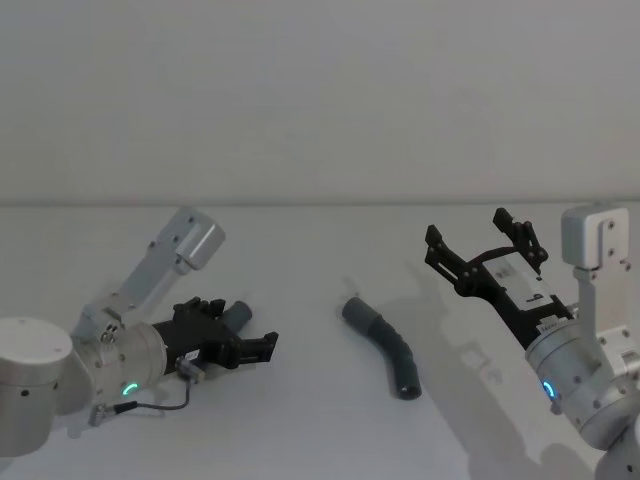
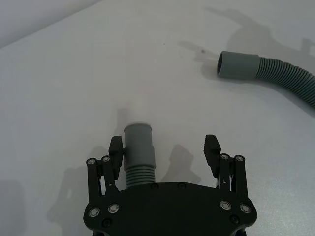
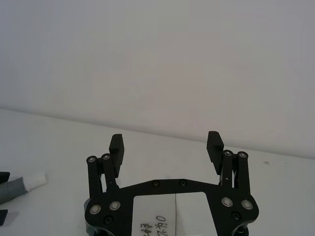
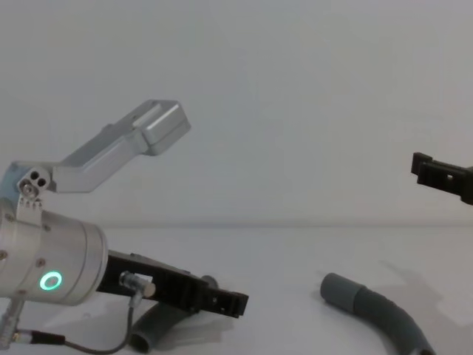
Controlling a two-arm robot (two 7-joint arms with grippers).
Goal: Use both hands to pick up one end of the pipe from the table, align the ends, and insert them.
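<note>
Pipe halves lie apart on the white desk (image 1: 320, 430): the first hose piece (image 2: 139, 160) sits between the spread fingers of the left gripper (image 2: 164, 146), its cuff (image 2: 138, 137) close against one finger and the other finger well clear, while the second hose piece (image 1: 383, 348) lies curved at mid-desk. The right gripper (image 3: 166, 145) hovers above the desk on the right, wide open and empty
</note>
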